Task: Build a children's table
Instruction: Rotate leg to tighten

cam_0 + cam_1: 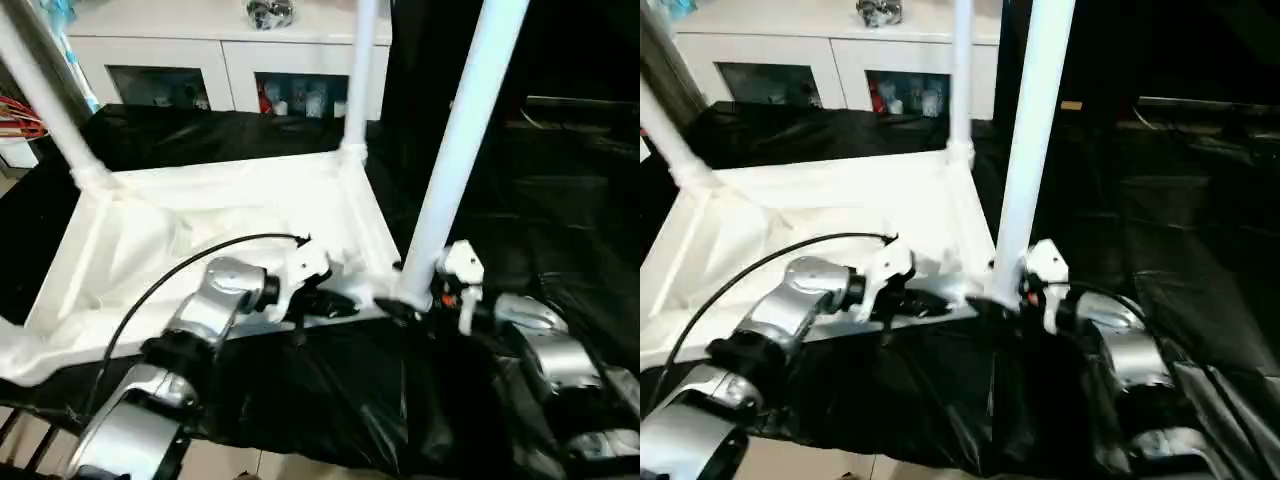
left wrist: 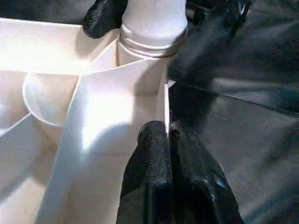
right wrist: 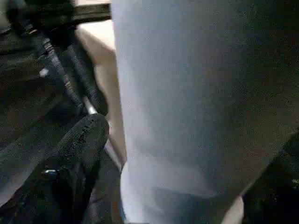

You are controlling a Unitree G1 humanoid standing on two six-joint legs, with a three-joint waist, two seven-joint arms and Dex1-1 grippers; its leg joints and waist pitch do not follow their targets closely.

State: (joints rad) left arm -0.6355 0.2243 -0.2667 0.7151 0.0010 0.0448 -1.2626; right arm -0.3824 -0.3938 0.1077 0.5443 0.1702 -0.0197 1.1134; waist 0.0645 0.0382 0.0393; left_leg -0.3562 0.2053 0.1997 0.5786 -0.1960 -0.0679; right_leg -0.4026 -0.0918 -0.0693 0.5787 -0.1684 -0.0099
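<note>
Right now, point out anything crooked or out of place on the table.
The near leg leans right from its socket while the far leg stands straight. It may not be fully seated. Nothing looks spilled or broken.

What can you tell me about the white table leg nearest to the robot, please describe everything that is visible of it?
The nearest leg is a long, smooth white tube, plastic by its look. It stands upright, leaning slightly, with its foot seated in the round corner socket of the upside-down table top. The socket holds it by a ringed collar. The right gripper sits open around its base; one black finger lies beside the tube. The left gripper is shut on the top's rim nearby.
</note>
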